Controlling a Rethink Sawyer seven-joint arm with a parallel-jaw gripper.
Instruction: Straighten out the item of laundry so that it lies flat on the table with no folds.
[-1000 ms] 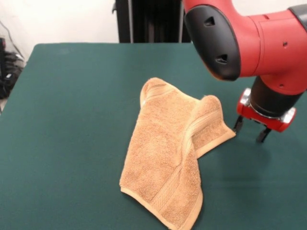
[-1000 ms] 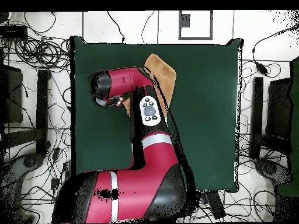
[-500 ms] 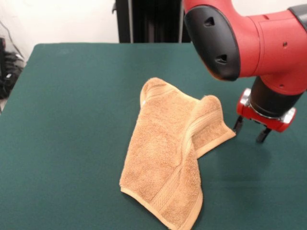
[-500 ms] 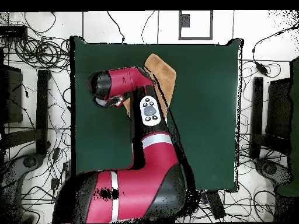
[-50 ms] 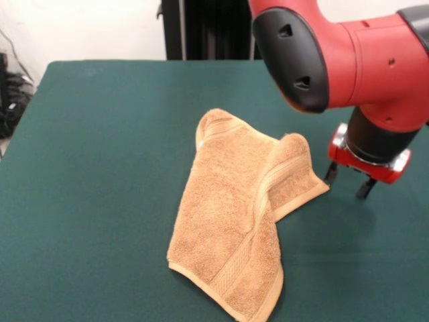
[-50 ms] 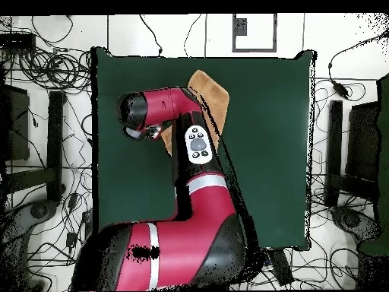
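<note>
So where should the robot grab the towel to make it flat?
Probably the folded-over corner of the towel, the one nearest the gripper. That flap lies doubled on top of the rest, its edge pointing at the open gripper. Coming down from that side and pulling outward over the table should unfold it.

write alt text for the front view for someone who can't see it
A tan-orange terry towel lies on a dark green table, its right side folded over itself. To its right, a red and black robot arm's open gripper hovers close to the folded corner, holding nothing.
</note>
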